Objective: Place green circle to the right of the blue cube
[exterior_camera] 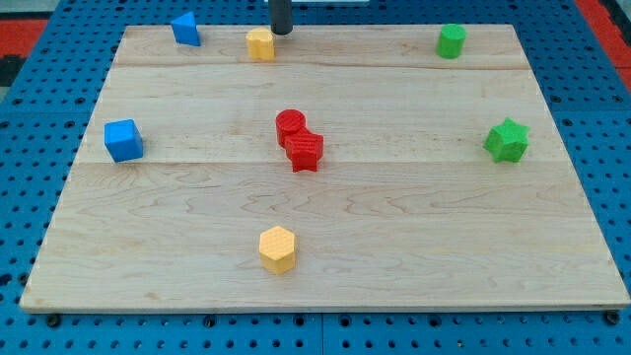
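Observation:
The green circle [452,40] stands near the board's top right. The blue cube [123,140] sits at the view's left edge of the board, about mid-height. My tip [282,32] is at the top of the view, just right of a yellow block [260,44] and far from both the green circle and the blue cube.
A second blue block [185,29] sits at the top left. A green star [507,141] is at the right. A red circle [291,125] touches a red star [306,151] in the middle. A yellow hexagon [278,248] is at the bottom centre. The wooden board [394,247] lies on blue pegboard.

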`<action>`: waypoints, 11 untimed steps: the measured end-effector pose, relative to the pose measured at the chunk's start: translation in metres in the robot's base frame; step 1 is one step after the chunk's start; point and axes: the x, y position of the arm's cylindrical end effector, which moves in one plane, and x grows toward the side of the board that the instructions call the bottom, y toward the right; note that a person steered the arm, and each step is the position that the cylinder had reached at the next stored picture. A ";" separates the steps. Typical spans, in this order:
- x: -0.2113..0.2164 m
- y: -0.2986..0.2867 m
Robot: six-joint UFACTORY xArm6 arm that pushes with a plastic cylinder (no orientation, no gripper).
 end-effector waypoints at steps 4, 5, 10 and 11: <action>0.039 0.043; 0.059 0.114; 0.112 0.397; 0.112 0.396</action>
